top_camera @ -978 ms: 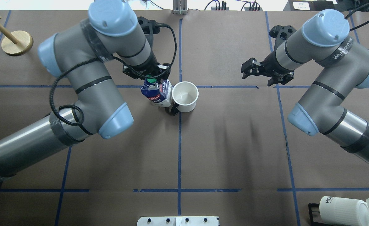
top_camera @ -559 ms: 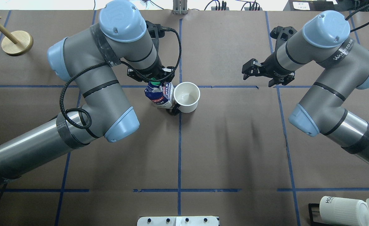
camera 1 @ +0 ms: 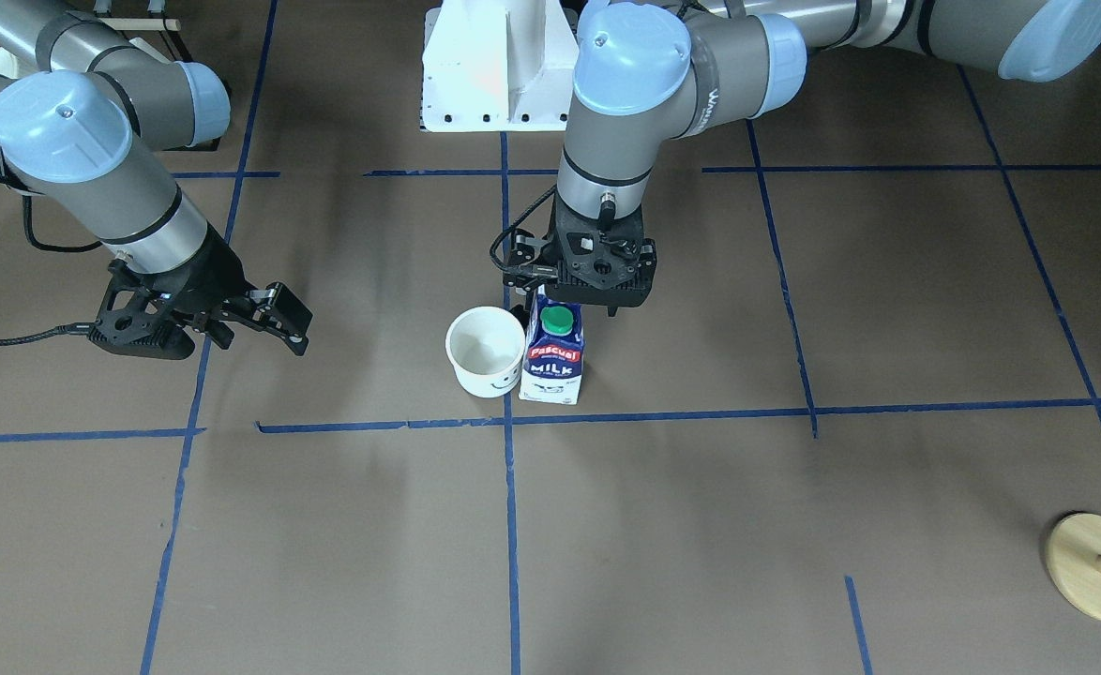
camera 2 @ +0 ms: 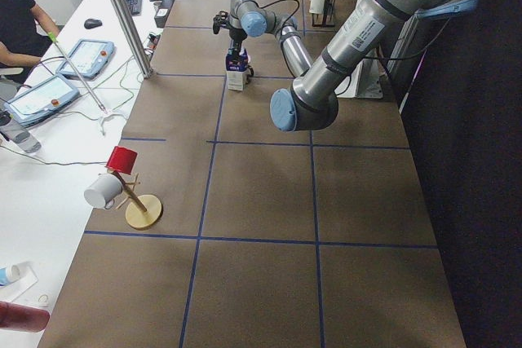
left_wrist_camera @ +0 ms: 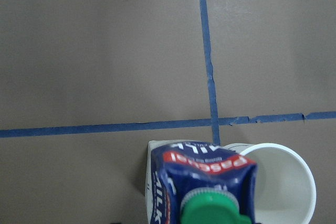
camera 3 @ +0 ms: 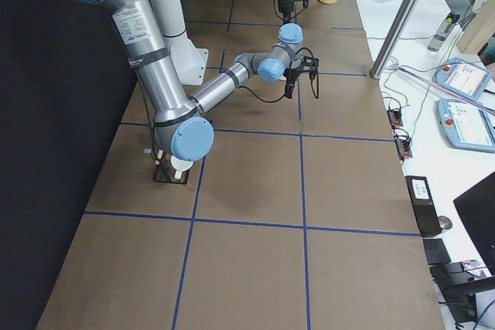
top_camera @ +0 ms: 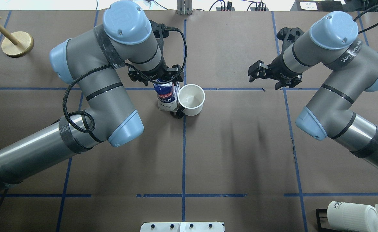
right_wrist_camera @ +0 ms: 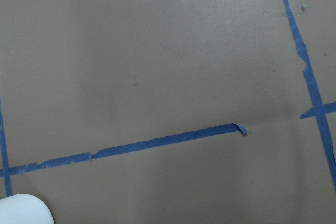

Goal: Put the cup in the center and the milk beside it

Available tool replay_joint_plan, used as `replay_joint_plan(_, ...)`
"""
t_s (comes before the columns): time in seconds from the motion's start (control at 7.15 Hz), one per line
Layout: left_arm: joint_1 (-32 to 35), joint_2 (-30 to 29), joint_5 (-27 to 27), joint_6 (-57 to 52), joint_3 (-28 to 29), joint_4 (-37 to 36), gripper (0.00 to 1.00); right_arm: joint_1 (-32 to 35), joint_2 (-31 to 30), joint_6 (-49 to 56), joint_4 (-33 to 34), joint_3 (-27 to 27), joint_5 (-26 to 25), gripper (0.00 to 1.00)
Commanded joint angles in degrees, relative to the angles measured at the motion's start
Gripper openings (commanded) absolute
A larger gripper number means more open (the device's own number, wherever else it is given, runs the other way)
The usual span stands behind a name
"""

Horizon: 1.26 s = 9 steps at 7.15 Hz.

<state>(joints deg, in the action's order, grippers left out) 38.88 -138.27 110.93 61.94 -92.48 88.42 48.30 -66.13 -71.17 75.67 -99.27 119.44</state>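
Brown paper desk (top_camera: 240, 145) with a blue tape grid, going by the overhead view. Far left is a wooden stand (top_camera: 17, 44), not involved. Next over, the left tool (top_camera: 158, 79) sits right on top of the milk (top_camera: 167, 98). The carton stands upright on the desk, and the tool is spread open, not pinching the gable. Right up against the milk's right side is the cup (top_camera: 191, 100), mouth up and empty, parked just off the tape cross (top_camera: 184, 88) that marks the center. Further right, the right tool (camera 1: 290, 323) hovers well apart, spread wide and holding nothing. A spare mug (top_camera: 353, 216) lies in the bottom right corner.

My read: this is the tail end, setting the milk down. The next move needs a straight lift. The carton is tall and the cup is close, so any sideways drag could tip one over.
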Motion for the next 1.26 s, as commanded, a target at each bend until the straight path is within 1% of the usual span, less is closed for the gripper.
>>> replay_joint_plan(0.0, 1.1, 0.3, 0.2, 0.0, -3.0, -0.1, 1.0, 0.9, -0.4, 0.2, 0.0, -1.1, 0.2, 1.0)
replay_joint_plan(0.14, 5.1, 1.8, 0.9, -0.4, -6.3, -0.1, 1.0, 3.7, -1.9, 1.2, 0.1, -1.6, 0.9, 1.0)
replay_joint_plan(0.28, 9.2, 6.1, 5.3, -1.2, -10.6, 0.0, 1.0, 6.0, -4.3, 6.7, 0.2, -2.4, 1.1, 1.0)
replay_joint_plan(0.42, 14.9, 10.7, 11.5, -6.7, -13.0, 0.0, 1.0, 9.9, -7.7, 12.7, 0.3, -3.1, 3.3, 1.0)
replay_joint_plan(0.56, 20.9, 14.6, 17.2, -13.7, -13.9, 0.0, 1.0, 15.9, -10.2, 19.7, 0.8, -2.9, 8.7, 1.0)
replay_joint_plan(0.7, 26.4, 19.3, 22.2, -21.1, -13.8, 0.1, 1.0, 21.4, -12.5, 26.4, 1.1, -2.4, 12.6, 1.0)
replay_joint_plan(0.84, 31.0, 25.3, 24.1, -33.2, -13.3, 0.0, 1.0, 25.6, -14.4, 31.8, 1.4, -2.0, 14.6, 1.0)
replay_joint_plan(0.98, 36.1, 30.8, 24.7, -45.5, -12.3, 0.0, 1.0, 29.1, -15.5, 38.3, 3.8, -1.6, 15.5, 1.0)
replay_joint_plan(1.12, 41.3, 33.5, 24.8, -55.9, -8.7, 0.0, 1.0, 32.8, -16.0, 48.0, 9.8, -1.6, 15.6, 1.0)
